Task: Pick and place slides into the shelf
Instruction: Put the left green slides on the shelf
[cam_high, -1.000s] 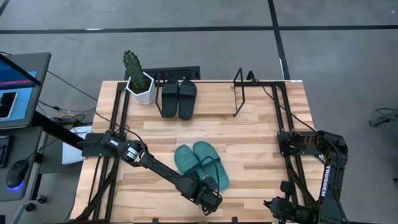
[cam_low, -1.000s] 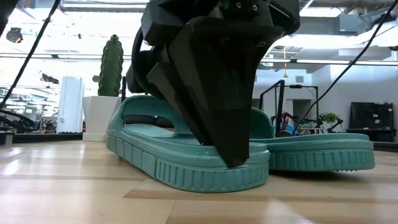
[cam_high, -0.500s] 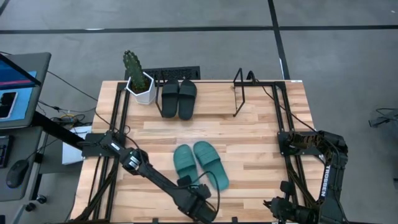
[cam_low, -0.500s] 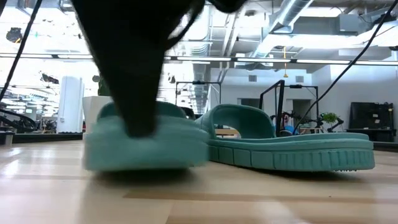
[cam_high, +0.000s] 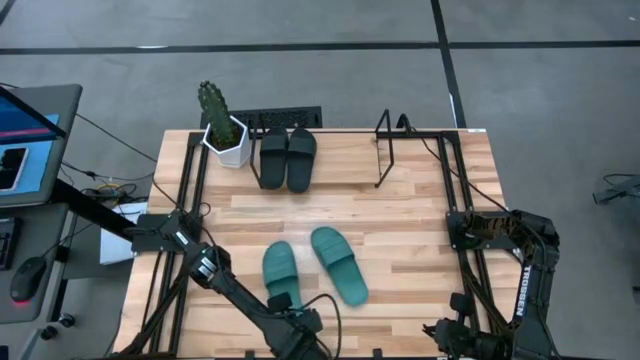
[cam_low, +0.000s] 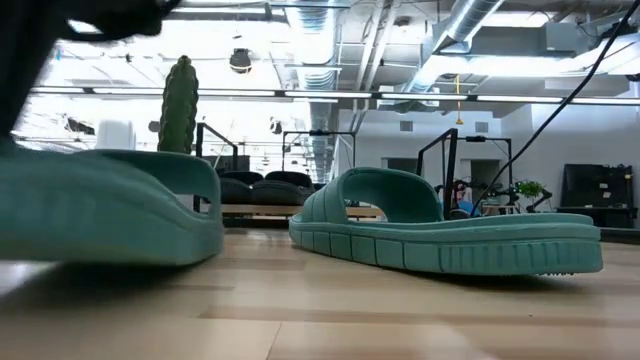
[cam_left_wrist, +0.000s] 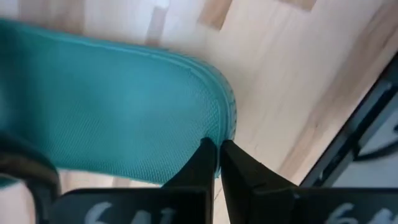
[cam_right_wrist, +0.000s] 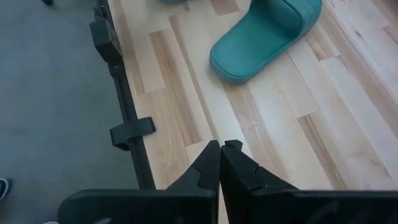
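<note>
Two teal slides lie on the near half of the table. One teal slide (cam_high: 338, 263) rests flat on its sole by itself. The other teal slide (cam_high: 280, 275) is to its left, with my left gripper (cam_high: 293, 322) shut on its heel end by the near edge. Two black slides (cam_high: 287, 158) sit side by side in the left part of the shelf (cam_high: 385, 150) at the far edge. My right gripper (cam_right_wrist: 221, 152) is shut, holds nothing, and waits above the near right corner. My left gripper pinches the rim of the teal slide's heel (cam_left_wrist: 217, 127) between its two fingers, meeting it only at their free ends. The fingers come from the near side, slanting down. In the low view the teal slide (cam_low: 100, 210) shows a shadow under its sole and seems to be just off the wood.
A cactus in a white pot (cam_high: 222, 130) stands at the far left, beside the black slides. Black arm frames (cam_high: 180, 200) run along the left and right table edges. Bare wood (cam_high: 400, 215) lies between the teal slides and the shelf.
My left gripper has moved toward the table's left and near edges, keeping hold of the heel. The held teal slide has gone left with it, away from its mate. It has turned from slanting to pointing nearly straight at the far edge.
</note>
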